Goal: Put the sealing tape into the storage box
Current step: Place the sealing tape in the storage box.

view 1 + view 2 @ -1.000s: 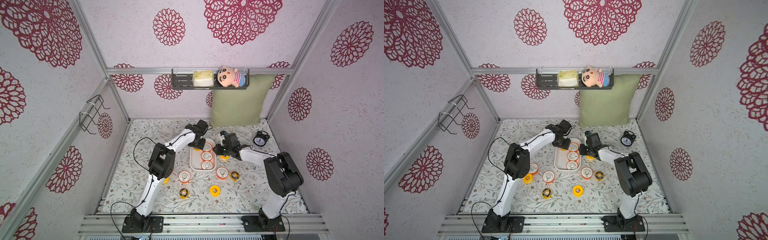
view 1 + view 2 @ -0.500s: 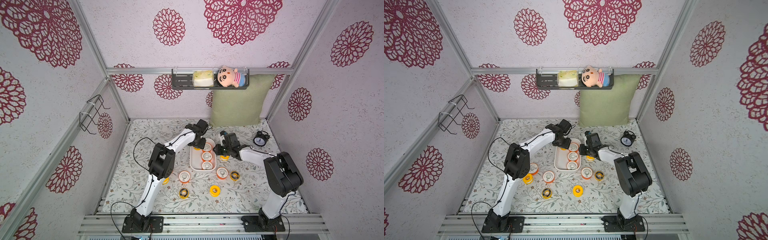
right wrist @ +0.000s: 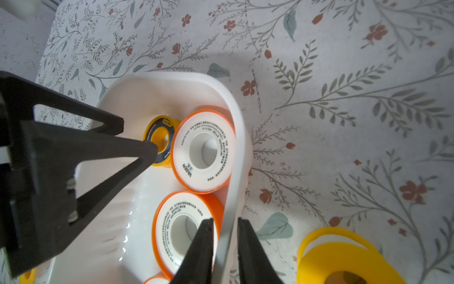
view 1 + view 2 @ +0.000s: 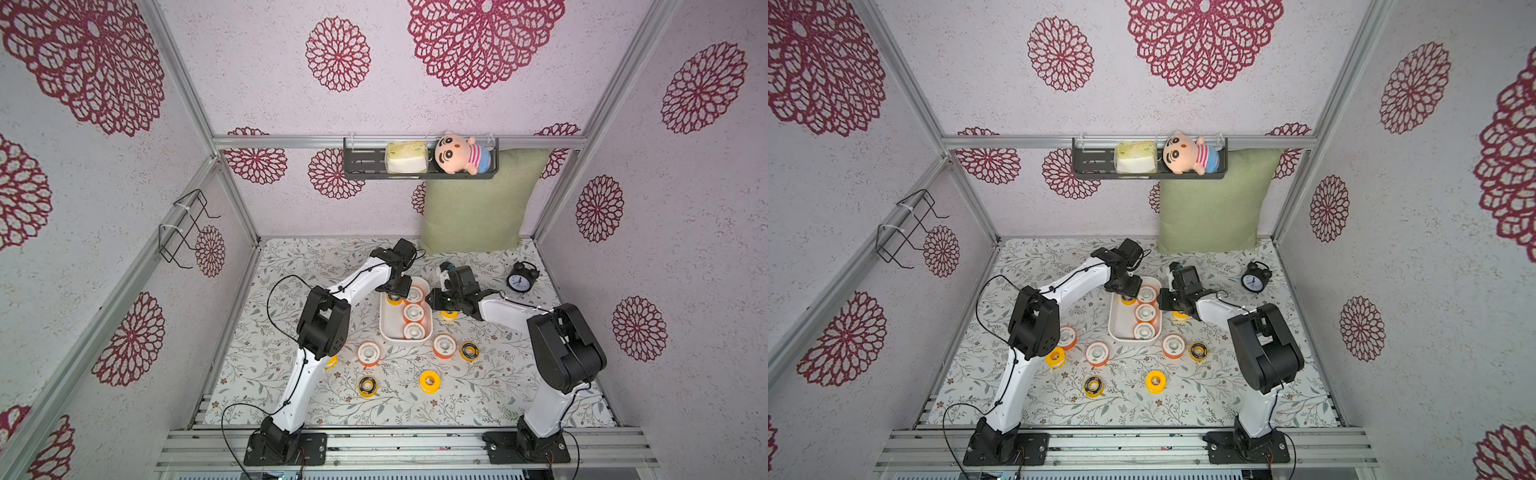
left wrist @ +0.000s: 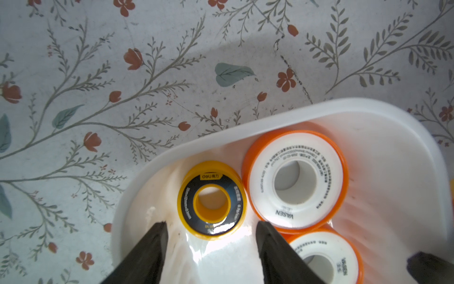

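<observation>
The storage box sits on the bench with its open side up and its long axis running from the robot's side toward the green pillow; three orange spools lie flat in a row along that axis on the box's right side, holes upward; a yellow black-faced spool lies flat in the far left corner, just beside the farthest orange one; the left end effector hangs over that yellow spool with jaws apart, gripping nothing; the right end effector is clamped on the box's right wall, one finger inside and one outside; more spools lie flat on the bench beyond the box's near end, among them a plain yellow one.
</observation>
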